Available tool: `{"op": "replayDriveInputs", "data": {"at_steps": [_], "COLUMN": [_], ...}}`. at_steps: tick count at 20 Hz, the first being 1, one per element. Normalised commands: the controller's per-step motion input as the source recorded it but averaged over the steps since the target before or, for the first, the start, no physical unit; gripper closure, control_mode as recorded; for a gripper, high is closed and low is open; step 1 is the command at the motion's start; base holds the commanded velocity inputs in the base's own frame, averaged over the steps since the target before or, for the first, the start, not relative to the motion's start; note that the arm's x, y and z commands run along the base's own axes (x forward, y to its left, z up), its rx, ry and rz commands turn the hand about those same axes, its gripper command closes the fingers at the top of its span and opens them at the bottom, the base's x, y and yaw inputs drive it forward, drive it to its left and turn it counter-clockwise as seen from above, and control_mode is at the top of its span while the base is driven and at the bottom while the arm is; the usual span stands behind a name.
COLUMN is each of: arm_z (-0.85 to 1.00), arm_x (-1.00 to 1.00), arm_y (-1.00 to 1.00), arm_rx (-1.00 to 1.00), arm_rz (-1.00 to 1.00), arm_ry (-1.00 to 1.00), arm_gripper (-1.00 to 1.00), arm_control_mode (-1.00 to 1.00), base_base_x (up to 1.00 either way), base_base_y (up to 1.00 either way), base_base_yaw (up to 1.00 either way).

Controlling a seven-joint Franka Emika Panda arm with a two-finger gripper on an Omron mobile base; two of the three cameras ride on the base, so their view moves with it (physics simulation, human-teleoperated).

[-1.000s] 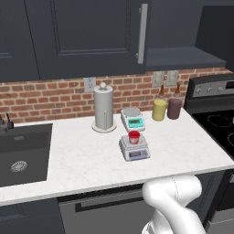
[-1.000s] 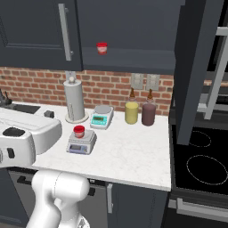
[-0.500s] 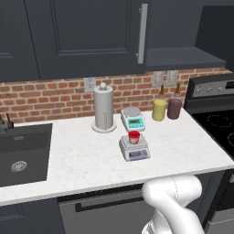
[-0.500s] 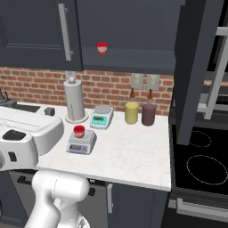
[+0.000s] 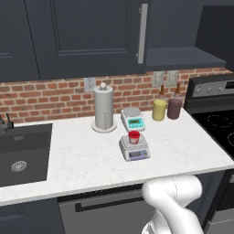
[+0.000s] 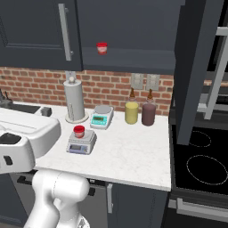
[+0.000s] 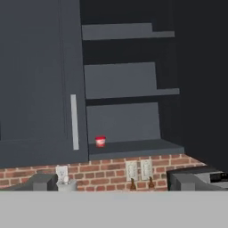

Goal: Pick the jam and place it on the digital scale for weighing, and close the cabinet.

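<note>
The jam (image 5: 133, 136) (image 6: 79, 131), a small red jar, stands upright on the plate of the digital scale (image 5: 135, 151) (image 6: 81, 143) near the middle of the counter. The cabinet (image 7: 35, 89) is above the counter. Its left door is shut, with a silver bar handle (image 5: 142, 32) (image 6: 65, 31). Its right door (image 6: 196, 67) is swung open and bares the shelves (image 7: 124, 80). My gripper (image 7: 113, 185) is open and holds nothing. It points up at the open cabinet from some way off, and its fingertips (image 7: 42, 182) stand far apart.
A twin red jar (image 6: 102, 48) (image 7: 100, 141) sits on the lowest cabinet shelf. A teal-display scale (image 5: 132, 119), a paper towel roll (image 5: 103, 107) and two jars (image 5: 160, 109) (image 5: 174, 108) stand along the brick wall. There is a sink (image 5: 20, 153) at the left and a stove (image 6: 200, 156) at the right.
</note>
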Motion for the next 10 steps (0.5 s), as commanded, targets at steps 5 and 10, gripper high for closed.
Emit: {"op": "replayDriveInputs", "data": {"at_steps": [5, 10], "arm_z": [-0.1, 0.0], "arm_x": [-0.07, 0.0], "arm_y": [0.0, 0.0], "arm_rx": [0.0, 0.0], "arm_rz": [-0.09, -0.03], "arm_ry": [-0.19, -0.04], "arm_gripper": [-1.0, -1.0], "arm_control_mode": [-1.0, -1.0], "base_base_x": [0.0, 0.0], "base_base_y": [0.0, 0.0], "base_base_yaw": [0.0, 0.0]}}
